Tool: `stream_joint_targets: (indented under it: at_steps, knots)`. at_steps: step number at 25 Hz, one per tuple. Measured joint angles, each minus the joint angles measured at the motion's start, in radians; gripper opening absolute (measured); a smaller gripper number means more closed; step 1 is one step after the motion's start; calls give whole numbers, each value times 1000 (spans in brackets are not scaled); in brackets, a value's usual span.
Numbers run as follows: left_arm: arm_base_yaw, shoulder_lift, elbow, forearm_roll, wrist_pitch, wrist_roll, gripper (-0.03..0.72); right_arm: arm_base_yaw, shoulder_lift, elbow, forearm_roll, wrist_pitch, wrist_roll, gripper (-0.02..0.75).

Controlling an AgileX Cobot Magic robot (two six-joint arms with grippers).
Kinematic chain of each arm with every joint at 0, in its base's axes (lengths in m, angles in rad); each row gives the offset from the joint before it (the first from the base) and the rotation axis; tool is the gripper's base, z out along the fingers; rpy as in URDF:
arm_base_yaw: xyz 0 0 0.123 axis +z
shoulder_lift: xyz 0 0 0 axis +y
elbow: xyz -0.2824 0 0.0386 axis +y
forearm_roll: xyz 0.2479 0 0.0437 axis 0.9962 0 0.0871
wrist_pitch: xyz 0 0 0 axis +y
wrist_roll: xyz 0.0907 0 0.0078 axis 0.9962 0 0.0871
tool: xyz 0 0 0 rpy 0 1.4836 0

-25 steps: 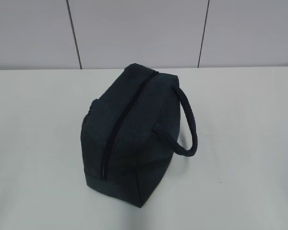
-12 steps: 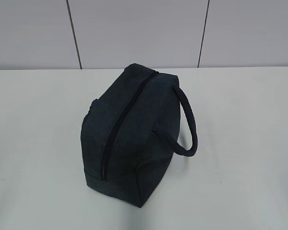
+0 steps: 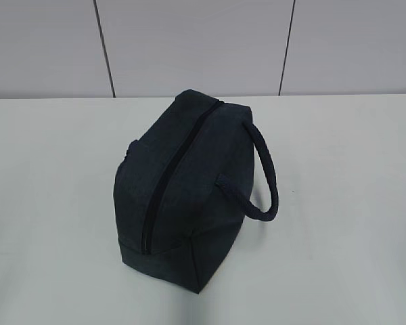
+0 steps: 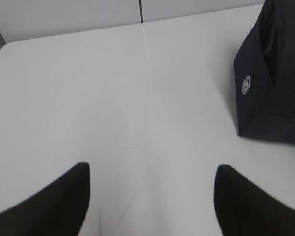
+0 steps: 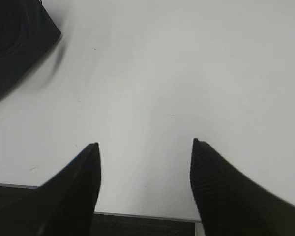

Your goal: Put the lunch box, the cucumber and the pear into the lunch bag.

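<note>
While I held both arms back, the left claw stood wide with nothing between its dark fingers, hanging over bare white counter. The right claw stood just as wide and just as empty above the counter's near edge, where a dark strip showed below the white top. Neither claw appeared in my exterior view.

Against the frames from a second ago I could find no difference: the lunch bag sat in the same spot on the counter, its zipper line running from the far end down to the near end, and its thick handle looped out to the right exactly as before.

From the left wrist, only one end of the bag showed, cut off at the right edge, with a small round white tag whose print was too small for me to read. From the right wrist, just a dark corner of it showed at the upper left. The zipper looked closed, though the dark fabric made that hard to confirm. The lunch box, cucumber and pear showed in none of my views.
</note>
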Motion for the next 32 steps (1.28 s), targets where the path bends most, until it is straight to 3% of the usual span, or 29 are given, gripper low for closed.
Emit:
stream_joint_targets:
  at_steps: [32]
  knots:
    - [0, 0, 0, 0, 0, 0, 465, 0, 0, 0, 0, -2, 0, 457]
